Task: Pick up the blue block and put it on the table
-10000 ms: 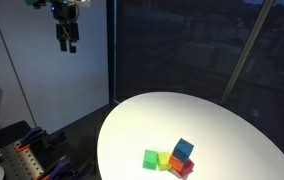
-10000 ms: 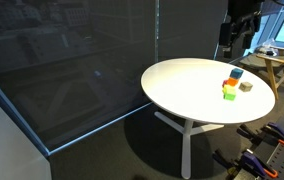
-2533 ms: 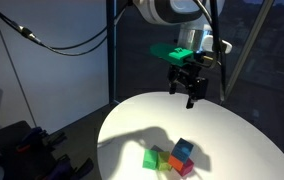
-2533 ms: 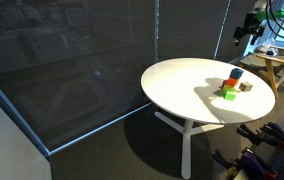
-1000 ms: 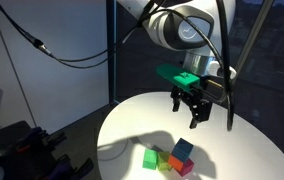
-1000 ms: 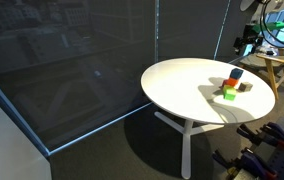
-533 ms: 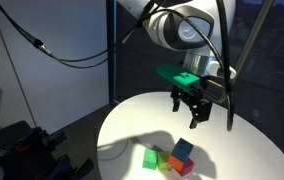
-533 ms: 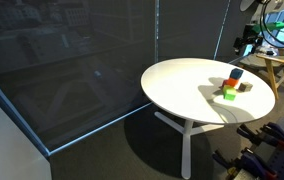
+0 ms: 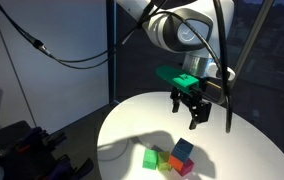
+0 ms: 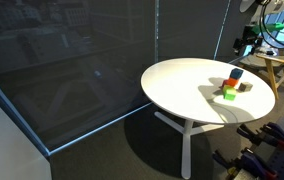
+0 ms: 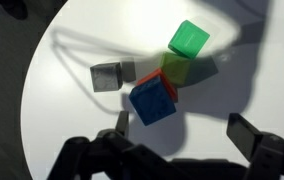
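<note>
The blue block point(image 9: 184, 150) sits on top of a small cluster of coloured cubes on the round white table point(image 9: 132, 120). In the wrist view the blue block point(image 11: 153, 100) rests on an orange-red cube point(image 11: 148, 80), with a yellow-green cube point(image 11: 177, 68) and a green cube point(image 11: 188, 39) beyond it. My gripper point(image 9: 195, 116) hangs well above and behind the cluster, its jaws open and empty. The wrist view shows the gripper point(image 11: 186, 128) with its fingers spread wide well above the block. In an exterior view the blue block point(image 10: 236, 74) tops the pile near the table's far edge.
A small grey object point(image 11: 106, 75) lies on the table beside the cubes. A green cube point(image 9: 151, 158) stands at the cluster's near side. Dark glass panels and a slanted pole point(image 9: 244, 50) stand behind the table. A wooden armchair point(image 10: 278, 66) is beyond the table point(image 10: 182, 85).
The arm has come across and somewhat down to well above the cubes. Over the last second nothing has visibly moved, and the cubes lie as before.
</note>
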